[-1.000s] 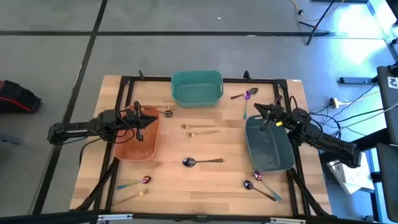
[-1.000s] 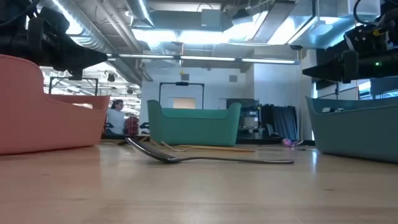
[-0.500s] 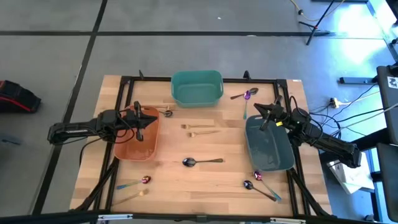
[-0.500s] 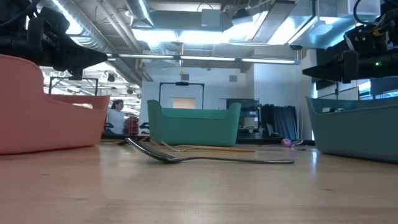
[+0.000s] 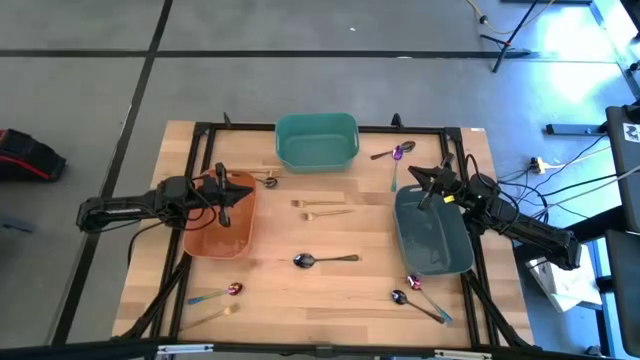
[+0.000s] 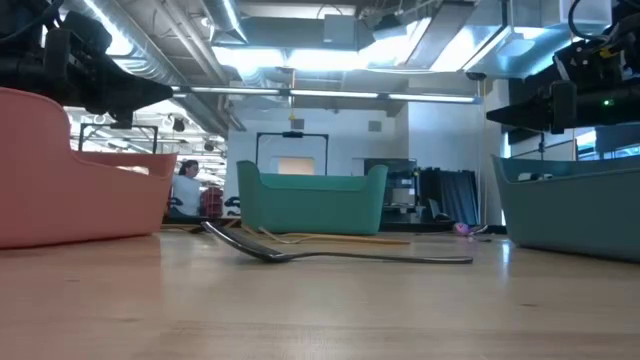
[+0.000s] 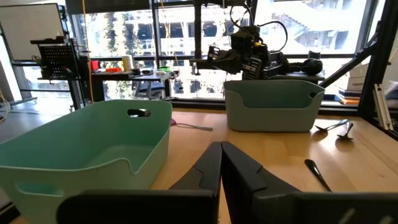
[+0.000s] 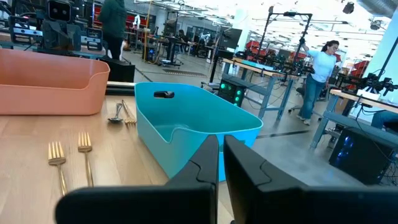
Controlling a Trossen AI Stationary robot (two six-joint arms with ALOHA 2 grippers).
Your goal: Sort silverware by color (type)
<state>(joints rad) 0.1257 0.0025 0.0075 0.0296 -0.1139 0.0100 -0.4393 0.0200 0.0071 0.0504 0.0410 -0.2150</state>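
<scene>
The silverware lies flat on the wooden table: a dark spoon (image 5: 325, 260) in the middle, two gold forks (image 5: 320, 208), a purple spoon (image 5: 396, 153) by the far right, a small spoon (image 5: 268, 182) beside the orange bin, and more pieces near the front left (image 5: 215, 295) and front right (image 5: 412, 292). My left gripper (image 5: 240, 192) hovers shut above the orange bin (image 5: 205, 240), pointing toward the table's right. My right gripper (image 5: 420, 187) hovers shut over the far end of the grey-blue bin (image 5: 435, 245), pointing left. Neither touches anything.
A teal bin (image 5: 316, 140) stands at the far middle edge. A black frame (image 5: 240, 128) runs around the table. In the right wrist view the gold forks (image 8: 69, 152) lie in front of the orange bin (image 8: 50, 84), left of the teal bin (image 8: 193, 130). People stand in the room beyond.
</scene>
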